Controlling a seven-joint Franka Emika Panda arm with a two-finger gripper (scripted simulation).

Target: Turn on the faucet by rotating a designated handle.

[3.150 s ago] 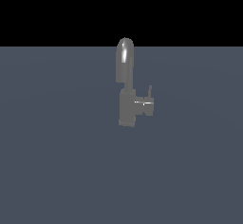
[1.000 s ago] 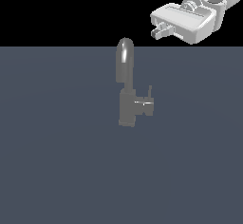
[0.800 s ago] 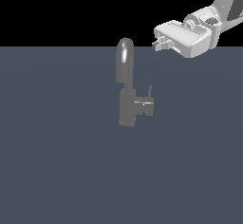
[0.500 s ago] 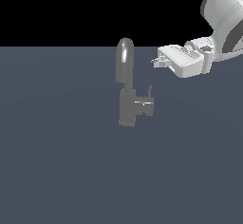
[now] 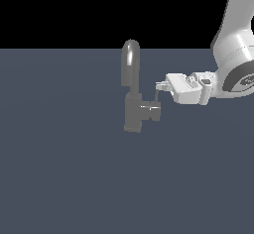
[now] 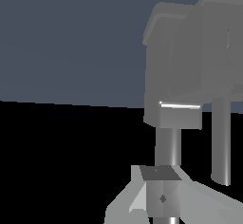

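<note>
Metal throughout, the faucet [image 5: 131, 91] looked rigid and fixed in place, standing near the middle of the dark grey surface [image 5: 59, 178] with its arched spout [image 5: 131, 62] rising above a short body. Its handle [image 5: 157, 95], a thin lever rod standing up from a stubby cylinder [image 5: 150, 111] on the exterior view's right of the body, would probably be stiff and smooth, so a sideways push near the rod's free tip seemed the best purchase, since a pinch on so slim a glossy rod might slip. The gripper [image 5: 159, 85] sat right at the rod's upper end, touching or nearly so; whether its fingers were apart or together could not be told. No brand, label or writing was visible anywhere.
</note>
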